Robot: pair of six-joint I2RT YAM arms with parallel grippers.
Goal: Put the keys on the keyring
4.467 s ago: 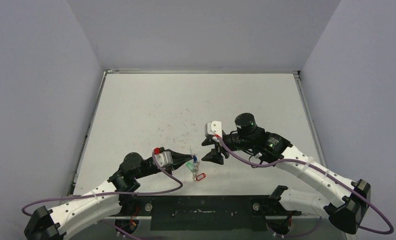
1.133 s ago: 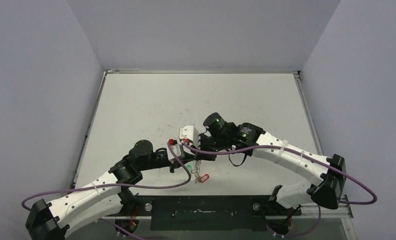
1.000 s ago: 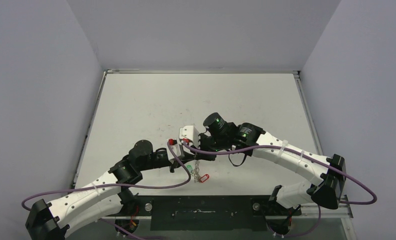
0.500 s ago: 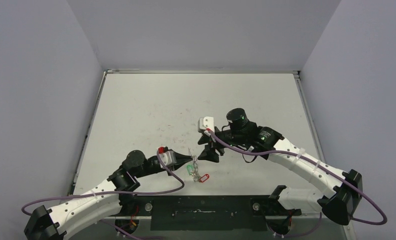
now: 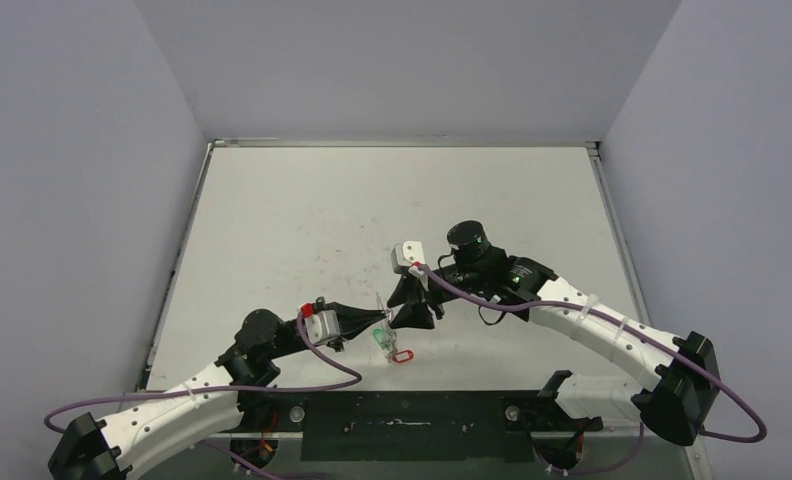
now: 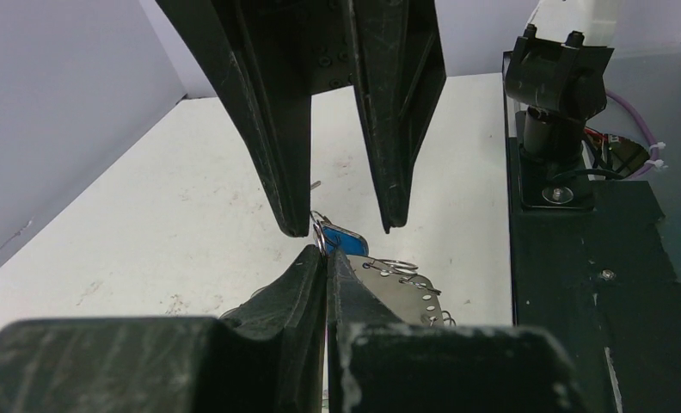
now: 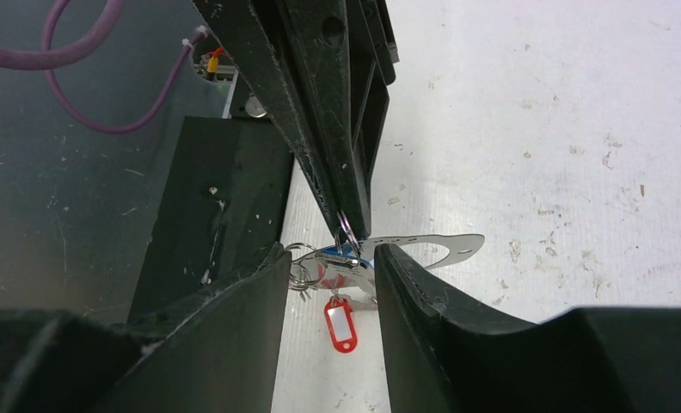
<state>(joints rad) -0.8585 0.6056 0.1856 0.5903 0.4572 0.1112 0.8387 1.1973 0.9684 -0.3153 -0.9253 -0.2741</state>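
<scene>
The keyring (image 7: 444,247), a silver sheet-metal hoop with small wire loops, hangs in the air above the table's front half, also seen in the top view (image 5: 383,333) and the left wrist view (image 6: 403,291). My left gripper (image 6: 327,251) is shut on a small wire loop that carries the blue-tagged key (image 6: 346,240), holding the whole keyring up off the table. A red-tagged key (image 7: 339,323) hangs below the hoop, and a green tag (image 5: 379,339) shows beside it. My right gripper (image 7: 333,252) is open, its fingers either side of the pinched loop and blue tag, touching nothing. The left gripper's tips (image 7: 347,224) reach in from above in the right wrist view.
The black base plate (image 5: 402,410) runs along the near edge just in front of the keyring. The arms' purple cables (image 5: 272,385) loop beside them. Grey walls enclose the white table (image 5: 392,200).
The right arm has drawn back from over the left gripper, then edged in and down so that its open fingers straddle the loop. The left arm has pulled back slightly, still holding the loop.
</scene>
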